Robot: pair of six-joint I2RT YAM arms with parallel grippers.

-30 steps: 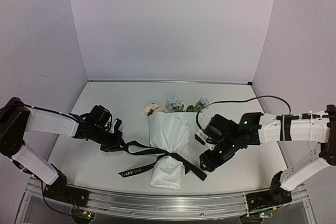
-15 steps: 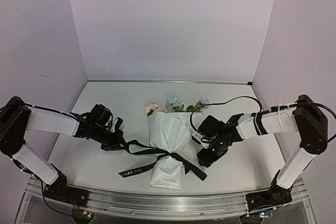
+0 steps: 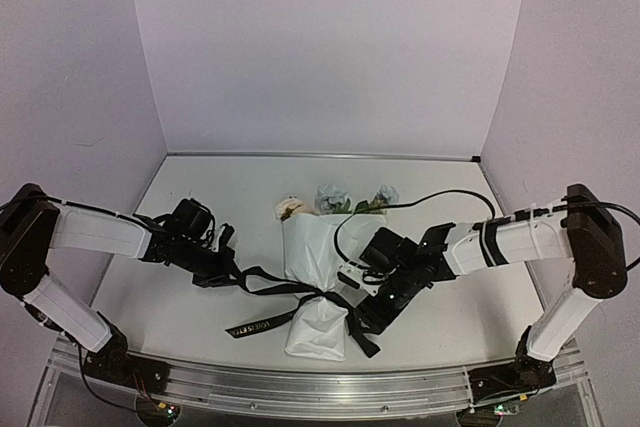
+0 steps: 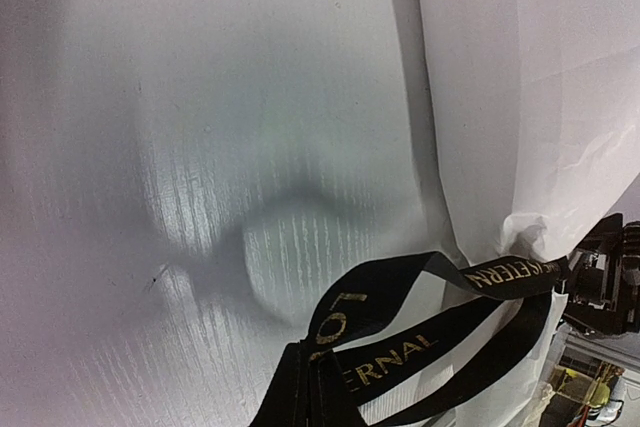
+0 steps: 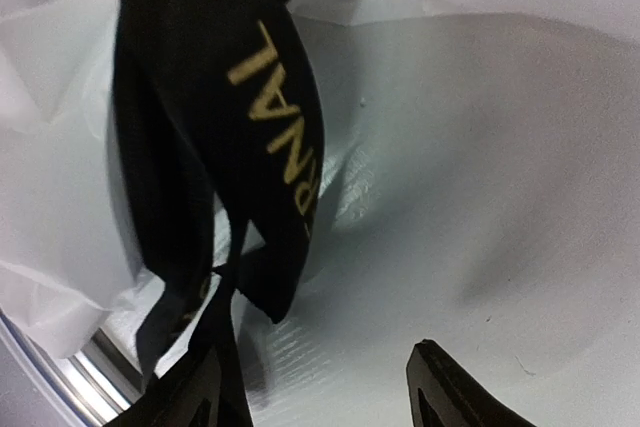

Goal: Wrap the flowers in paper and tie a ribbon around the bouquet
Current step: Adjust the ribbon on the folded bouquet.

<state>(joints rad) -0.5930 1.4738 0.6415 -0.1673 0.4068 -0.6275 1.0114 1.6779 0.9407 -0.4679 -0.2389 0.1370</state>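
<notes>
The left claw (image 3: 213, 267) is pressed together, pinching the black ribbon (image 3: 268, 282) — the bouquet (image 3: 322, 252) lies just to its right on the tabletop (image 3: 220, 187). The right claw (image 3: 362, 319) is spread, the ribbon's tail hanging just ahead of it.

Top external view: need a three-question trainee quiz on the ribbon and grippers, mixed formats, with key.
1. True or false: the left gripper is shut on the ribbon.
2. Where does the ribbon cross the bouquet? A) around its pinched narrow part; B) over the blooms; C) nowhere, it lies apart.
3. Fill in: the right gripper has its jaws ____.
Key: 1 true; 2 A; 3 open.
</notes>
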